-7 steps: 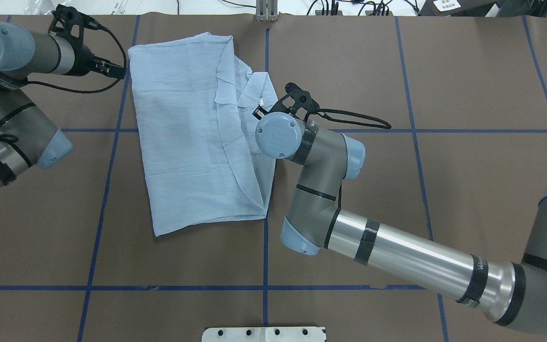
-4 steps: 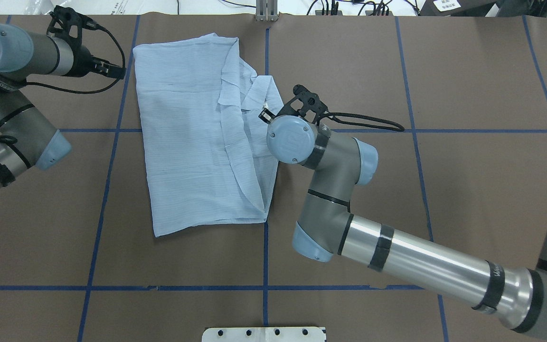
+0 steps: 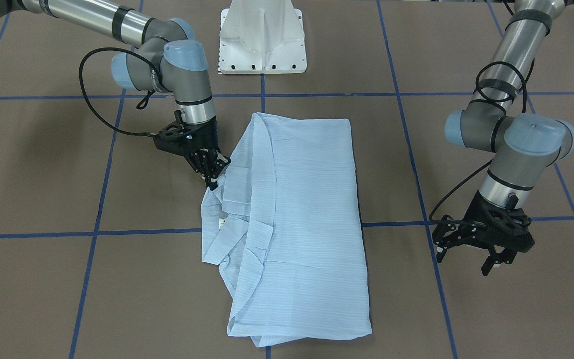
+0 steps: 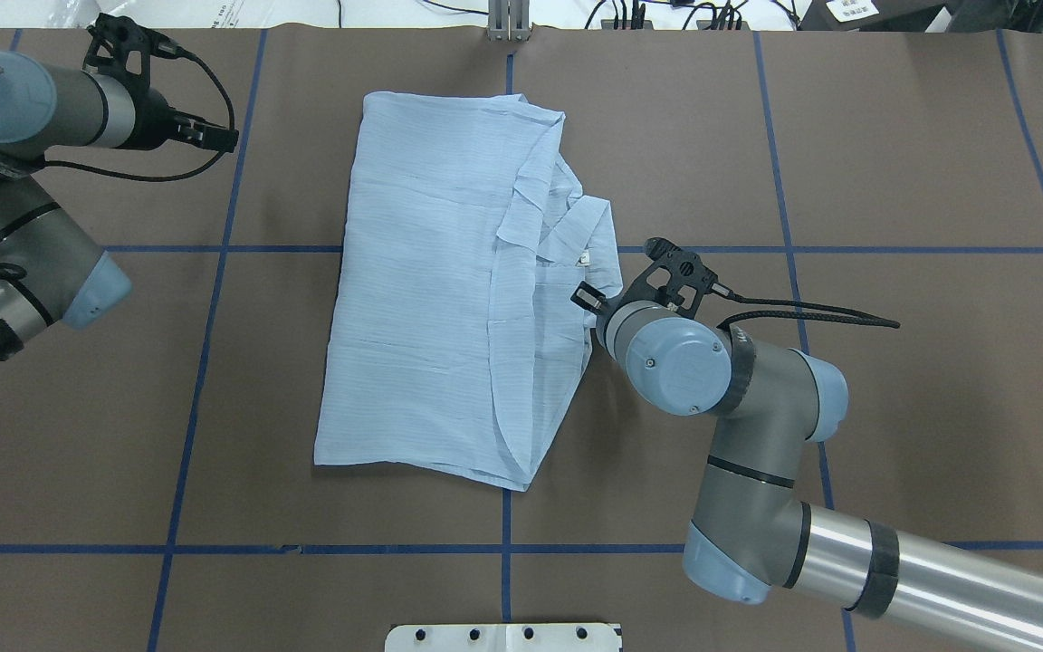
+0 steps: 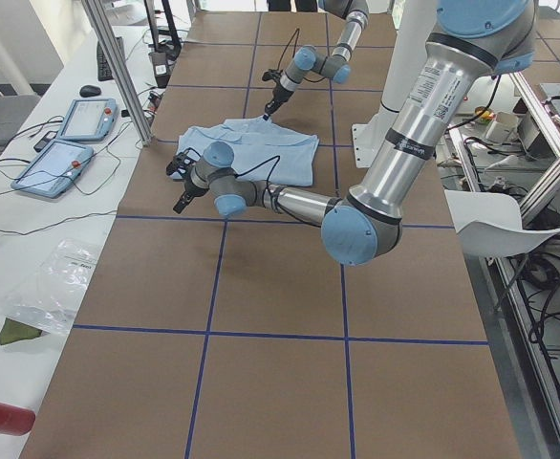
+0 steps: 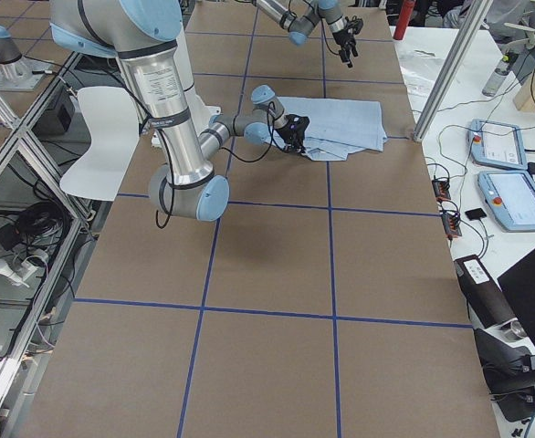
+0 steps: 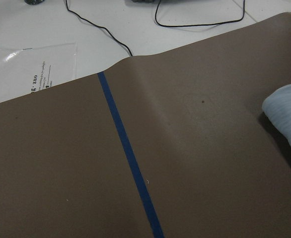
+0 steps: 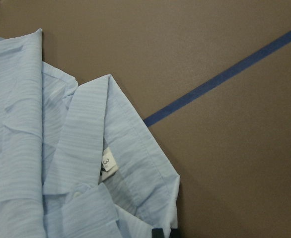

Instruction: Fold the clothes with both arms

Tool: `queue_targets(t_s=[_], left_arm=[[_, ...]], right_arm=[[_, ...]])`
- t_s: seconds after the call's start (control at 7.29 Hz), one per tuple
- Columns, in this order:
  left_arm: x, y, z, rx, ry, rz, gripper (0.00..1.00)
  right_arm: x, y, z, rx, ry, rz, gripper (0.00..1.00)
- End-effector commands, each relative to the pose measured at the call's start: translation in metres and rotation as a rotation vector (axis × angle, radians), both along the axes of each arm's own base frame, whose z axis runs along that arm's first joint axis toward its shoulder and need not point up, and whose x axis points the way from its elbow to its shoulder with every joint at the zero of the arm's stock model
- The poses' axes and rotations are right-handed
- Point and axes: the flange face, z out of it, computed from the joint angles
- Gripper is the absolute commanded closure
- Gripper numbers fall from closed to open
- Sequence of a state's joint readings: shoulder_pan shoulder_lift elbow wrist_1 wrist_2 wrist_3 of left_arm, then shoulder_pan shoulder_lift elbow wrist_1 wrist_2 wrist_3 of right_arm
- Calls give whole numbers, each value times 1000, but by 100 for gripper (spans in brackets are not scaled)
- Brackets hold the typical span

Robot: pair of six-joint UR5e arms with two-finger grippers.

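Note:
The clothes are one pale-blue striped shirt [image 4: 431, 290], folded into a long panel on the brown table, its collar and size tag [image 8: 108, 163] on the side facing my right arm. My right gripper [image 3: 212, 180] is shut on the shirt's edge beside the collar. In the right wrist view the dark fingertips [image 8: 158, 233] pinch that edge at the bottom of the frame. My left gripper [image 3: 466, 260] hangs open just above the table, well clear of the shirt's other long side. The left wrist view catches only a corner of the shirt [image 7: 289, 114].
The white pedestal base [image 3: 262, 45] stands at the robot's side of the table. Blue tape lines [image 4: 503, 548] grid the brown surface. Beyond the far edge lie cables, a plastic bag [image 7: 31, 64] and control tablets [image 5: 70, 143].
My right gripper has dragged the shirt toward the right and nearer the robot in the overhead view, and the whole garment slid and turned with it. The left arm has barely moved.

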State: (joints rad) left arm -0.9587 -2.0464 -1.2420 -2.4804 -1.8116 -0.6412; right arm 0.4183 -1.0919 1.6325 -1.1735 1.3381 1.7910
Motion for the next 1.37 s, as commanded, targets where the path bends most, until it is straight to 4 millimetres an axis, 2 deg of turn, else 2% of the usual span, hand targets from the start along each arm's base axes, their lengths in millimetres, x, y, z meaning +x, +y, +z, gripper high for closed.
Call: queue_targets(t_s=[0.0, 0.14, 0.27, 0.41, 0.55, 0.69, 0.96, 1.1, 1.23], left_arm=[[0, 0, 1, -1, -1, 0, 0], [0, 0, 1, -1, -1, 0, 0], [1, 0, 1, -1, -1, 2, 0], [1, 0, 1, -1, -1, 2, 0], [1, 1, 1, -1, 0, 3, 0], [1, 1, 1, -1, 0, 3, 0], [1, 1, 0, 0, 1, 3, 0], [1, 1, -1, 0, 3, 2, 0], [2, 1, -1, 0, 3, 4, 0]], right_arm=[[9, -10, 2, 41, 35, -19, 100], [13, -14, 1, 56, 44, -24, 100], [15, -17, 1, 55, 49, -21, 55], [16, -22, -8, 61, 50, -25, 1], [23, -28, -33, 18, 74, -68, 0], [28, -24, -78, 35, 136, -145, 0], [21, -23, -144, 89, 108, -161, 0], [25, -22, -156, 109, 97, -151, 0], [27, -21, -155, 231, 160, -244, 0]])
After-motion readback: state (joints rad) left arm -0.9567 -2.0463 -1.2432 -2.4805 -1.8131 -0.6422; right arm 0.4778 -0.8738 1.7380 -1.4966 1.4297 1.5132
